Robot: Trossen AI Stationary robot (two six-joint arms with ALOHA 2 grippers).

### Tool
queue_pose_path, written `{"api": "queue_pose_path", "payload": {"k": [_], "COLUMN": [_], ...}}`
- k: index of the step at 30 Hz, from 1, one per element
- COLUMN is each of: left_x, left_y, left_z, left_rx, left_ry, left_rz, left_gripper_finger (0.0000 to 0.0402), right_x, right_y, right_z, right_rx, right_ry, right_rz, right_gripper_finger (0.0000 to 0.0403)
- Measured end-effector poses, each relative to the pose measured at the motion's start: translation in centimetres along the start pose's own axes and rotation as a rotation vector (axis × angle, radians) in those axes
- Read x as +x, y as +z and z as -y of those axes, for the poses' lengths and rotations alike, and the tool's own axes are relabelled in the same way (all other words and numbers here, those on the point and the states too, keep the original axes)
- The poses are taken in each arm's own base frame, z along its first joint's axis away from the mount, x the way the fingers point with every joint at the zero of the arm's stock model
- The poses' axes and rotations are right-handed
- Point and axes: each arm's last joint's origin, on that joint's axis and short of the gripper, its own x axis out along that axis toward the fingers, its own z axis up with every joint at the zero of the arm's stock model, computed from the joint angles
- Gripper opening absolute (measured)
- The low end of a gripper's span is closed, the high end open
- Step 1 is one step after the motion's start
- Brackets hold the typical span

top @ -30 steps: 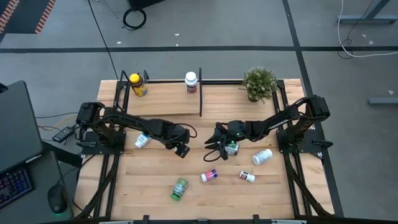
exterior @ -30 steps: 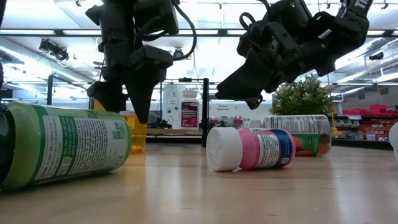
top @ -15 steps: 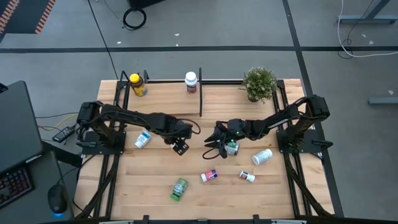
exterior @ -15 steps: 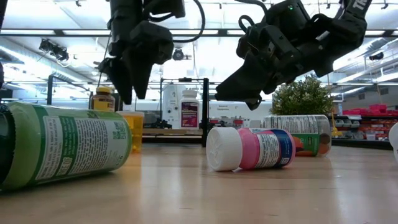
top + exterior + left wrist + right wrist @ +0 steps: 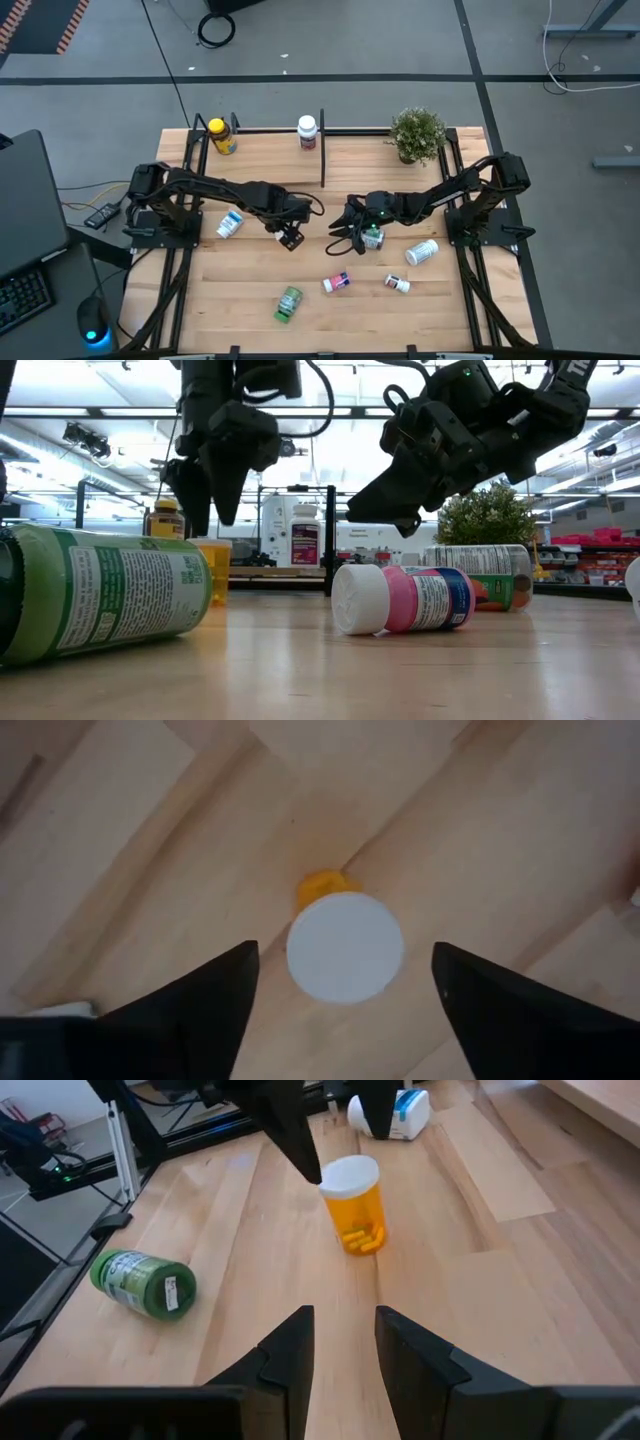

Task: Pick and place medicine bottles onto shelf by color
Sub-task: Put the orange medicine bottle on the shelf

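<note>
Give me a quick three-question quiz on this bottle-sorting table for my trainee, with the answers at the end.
1. True or false: the left gripper is shut on the upright white-capped amber bottle.
2. How many bottles stand on the shelf? A one, B two, C four.
3. Fill in: the green bottle lies on its ____.
Key: 1 false, the gripper is open above the cap; 2 B; 3 side.
</note>
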Motion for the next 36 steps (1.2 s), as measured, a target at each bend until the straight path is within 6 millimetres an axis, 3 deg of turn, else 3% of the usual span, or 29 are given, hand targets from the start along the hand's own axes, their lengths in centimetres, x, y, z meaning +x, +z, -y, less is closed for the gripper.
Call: {"api": "queue_pose_path", "payload": {"k": [6,13,27,36], "left_x": [1.0,2.3,2.3,2.3], "left_y": [0.0,0.1,0.2,0.2], "left_z": [0.3,0.4,0.5,0.5], "left_rx": [-0.004,-0.003,0.000,0.002], "left_ry": [-0.034,-0.001,0.018,0.018], "left_rz": [-0.079,-0.104,-0.063,-0.063], "left_gripper_finger": [0.0361,0.0372,0.0336,0.0278], "right_x": [0.0,0.0,0.0,0.0], "right_y": [-0.1,-0.3,-0.4,-0.4], "right_z": [0.0,0.1,0.1,0.1], "right_rx": [0.000,0.004,0.006,0.006], "right_ry": [-0.003,-0.008,-0.010,-0.010], "right_rz": [-0.014,-0.030,-0.038,-0.038], "right_gripper_finger": [0.0117,0.0117,0.0117,0.0117]}}
